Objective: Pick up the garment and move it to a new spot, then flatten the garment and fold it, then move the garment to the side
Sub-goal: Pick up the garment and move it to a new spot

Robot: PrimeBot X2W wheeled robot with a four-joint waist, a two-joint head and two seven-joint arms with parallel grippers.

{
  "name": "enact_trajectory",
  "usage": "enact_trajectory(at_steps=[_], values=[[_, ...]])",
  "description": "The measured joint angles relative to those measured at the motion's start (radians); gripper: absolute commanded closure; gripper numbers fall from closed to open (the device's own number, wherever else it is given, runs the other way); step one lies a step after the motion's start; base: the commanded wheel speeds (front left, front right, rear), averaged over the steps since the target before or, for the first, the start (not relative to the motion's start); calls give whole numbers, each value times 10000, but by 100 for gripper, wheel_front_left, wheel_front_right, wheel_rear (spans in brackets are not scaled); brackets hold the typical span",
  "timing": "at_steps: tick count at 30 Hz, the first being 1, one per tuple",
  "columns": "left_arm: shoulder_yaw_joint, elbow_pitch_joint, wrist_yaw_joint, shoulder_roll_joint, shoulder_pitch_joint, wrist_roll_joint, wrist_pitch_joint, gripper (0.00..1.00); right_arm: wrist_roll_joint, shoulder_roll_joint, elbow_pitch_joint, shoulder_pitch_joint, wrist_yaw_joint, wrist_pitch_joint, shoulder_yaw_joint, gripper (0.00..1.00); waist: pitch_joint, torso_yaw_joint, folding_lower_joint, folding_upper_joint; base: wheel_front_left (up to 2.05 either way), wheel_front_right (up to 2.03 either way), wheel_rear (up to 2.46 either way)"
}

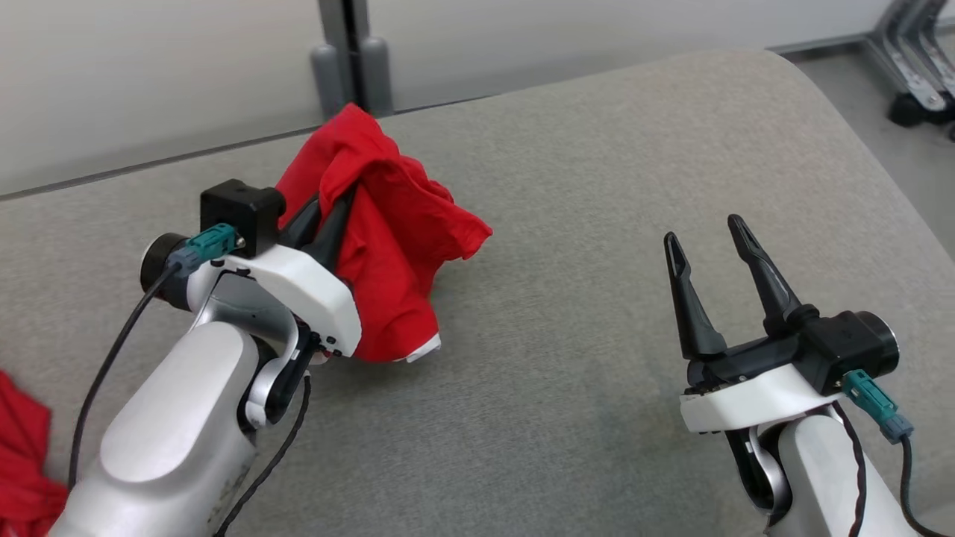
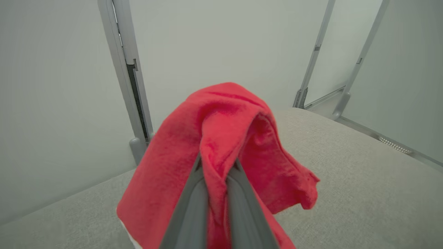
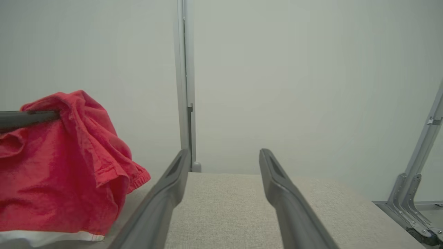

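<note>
A red garment (image 1: 388,239) with a white edge hangs bunched over the grey cushioned surface (image 1: 567,321), lifted at its top. My left gripper (image 1: 336,195) is shut on a fold of the garment (image 2: 221,138), its two fingers pinching cloth that drapes down both sides. My right gripper (image 1: 707,228) stands open over the surface to the right, nothing between its fingers (image 3: 173,173). In the right wrist view the garment (image 3: 62,162) hangs at the left, with the left gripper's fingers (image 3: 24,118) entering it from the side.
More red cloth (image 1: 22,455) lies at the lower left corner of the head view. Grey partition posts (image 1: 351,60) stand behind the surface, and metal frame legs (image 1: 914,67) are on the floor at the far right. The surface curves down at its right edge.
</note>
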Motion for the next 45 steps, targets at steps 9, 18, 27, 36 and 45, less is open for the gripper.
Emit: enact_trajectory(at_steps=[9, 18, 27, 36, 45], values=[[-213, 2502, -259, -894, -783, 92, -836, 0, -46, 155, -65, -3, 0, 0, -117, 0, 808, -1508, 0, 0, 0, 0, 0], [0, 3578, -380, -422, -716, 295, -2334, 0, -73, 46, -50, 136, 0, 0, -182, 0, 688, -677, 0, 0, 0, 0, 0], [211, 2940, -144, 155, 470, 443, -2840, 0, 8, -278, 123, 464, 0, 0, -215, 0, 143, 980, 0, 0, 0, 0, 0], [746, 1969, 211, -199, 2410, 301, -2986, 0, 94, -491, 477, 941, 0, 0, 142, 0, -832, 2383, 0, 0, 0, 0, 0], [1553, 1371, 90, -744, 3568, 771, -2987, 0, 207, -625, 627, 1081, 0, 0, 437, 0, -1362, 2915, 0, 0, 0, 0, 0]])
